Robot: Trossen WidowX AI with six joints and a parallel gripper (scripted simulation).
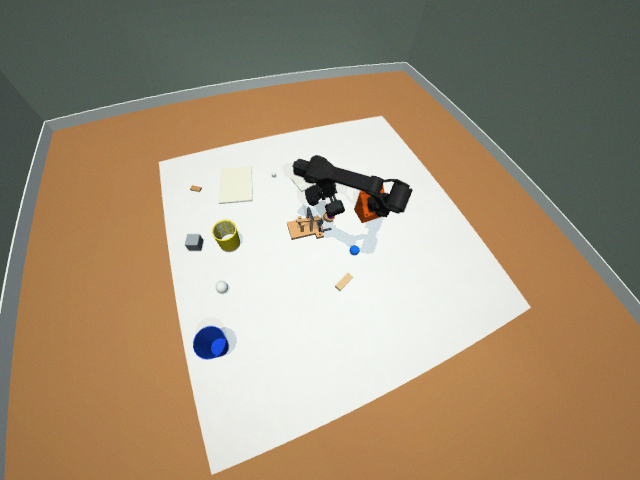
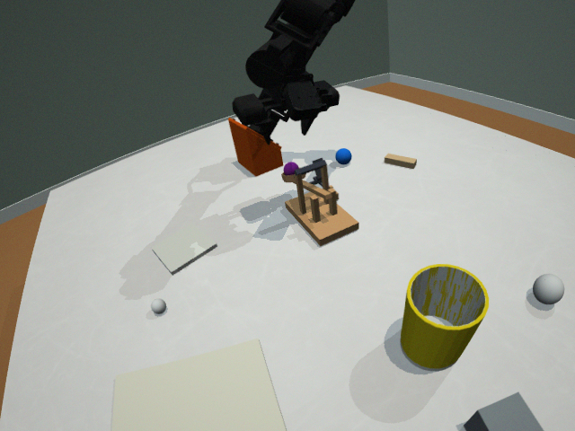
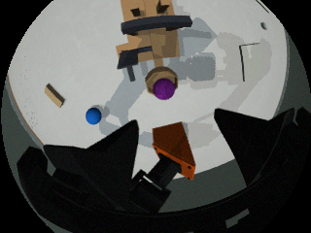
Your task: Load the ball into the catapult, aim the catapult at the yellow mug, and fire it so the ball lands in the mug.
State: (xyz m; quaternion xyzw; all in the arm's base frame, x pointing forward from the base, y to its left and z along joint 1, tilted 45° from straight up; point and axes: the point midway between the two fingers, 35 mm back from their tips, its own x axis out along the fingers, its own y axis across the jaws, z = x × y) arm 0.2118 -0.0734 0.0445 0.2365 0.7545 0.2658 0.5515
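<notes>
The purple ball [image 2: 291, 168] [image 3: 164, 89] is at the cup of the wooden catapult [image 1: 295, 229] [image 2: 334, 223] [image 3: 172, 46], toward the cup's outer edge. Whether it is fully seated I cannot tell. The arm's cup end is on the robot's side, and the base's far end points roughly toward the yellow mug [image 1: 230, 241] [image 2: 434, 340]. The mug stands upright and apart from the catapult. My gripper [image 2: 286, 137] [image 3: 178, 118] is open and empty, above the cup and slightly toward the robot's mount. In the top view its fingertips are hidden.
A blue ball [image 1: 354, 250] [image 2: 343, 155] [image 3: 93, 116] and a wood block [image 1: 344, 281] [image 2: 400, 161] lie beside the catapult. A grey cube [image 1: 194, 241] and a pale ball [image 1: 221, 286] [image 2: 548, 288] are near the mug. A blue container [image 1: 206, 343] and a cream panel [image 1: 235, 184] stand farther off.
</notes>
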